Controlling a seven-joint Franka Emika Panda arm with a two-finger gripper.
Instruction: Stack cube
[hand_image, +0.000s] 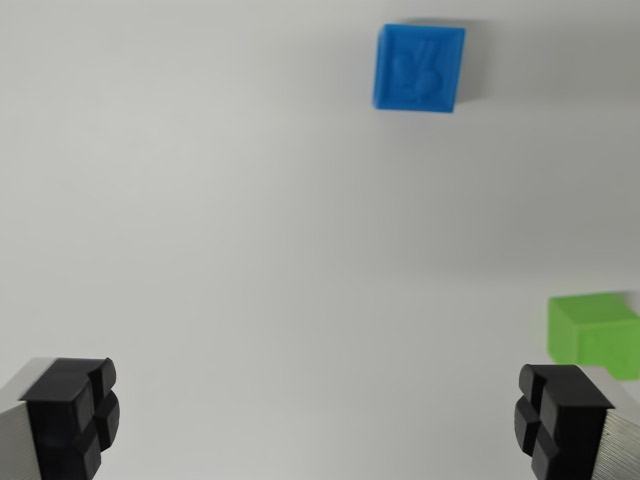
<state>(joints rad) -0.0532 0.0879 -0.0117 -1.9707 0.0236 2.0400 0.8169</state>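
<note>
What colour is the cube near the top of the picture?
The cube is bright blue, with a raised pattern on its top face; the wrist view shows it.

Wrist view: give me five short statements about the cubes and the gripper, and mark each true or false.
1. The blue cube lies near the top of the wrist view. True.
2. The gripper is shut on the blue cube. False: its fingers stand wide apart at the bottom corners with nothing between them.
3. The green cube sits at the wrist view's right edge, partly cut off. True.
4. The green cube is stacked on the blue cube. False: the two cubes lie apart on the white surface.
5. The blue cube has a raised figure on its upper face. True, though the shape is too blurred to name.
</note>
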